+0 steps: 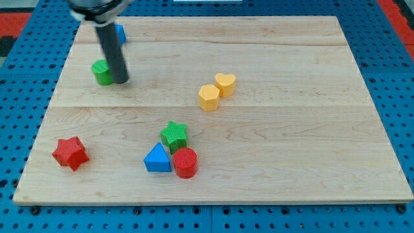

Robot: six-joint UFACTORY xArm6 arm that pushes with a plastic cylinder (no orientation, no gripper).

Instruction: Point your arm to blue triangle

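Nearest the view's bottom, well apart from my tip (pixel 121 81) and toward the view's right: blue triangle (pixel 157 158), touching green star (pixel 174 134) and red cylinder (pixel 185 162). No pincer fitted (nothing to open or close). Advised: approach from the triangle's free left side, stopping just beside. Farther up: green block (pixel 101 72) beside tip, a cylinder; blue block (pixel 120 32) mostly hidden behind rod.

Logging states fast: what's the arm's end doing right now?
No gripper, only a rod: my tip is moving beside the green block, holding nothing, far from the blue triangle.
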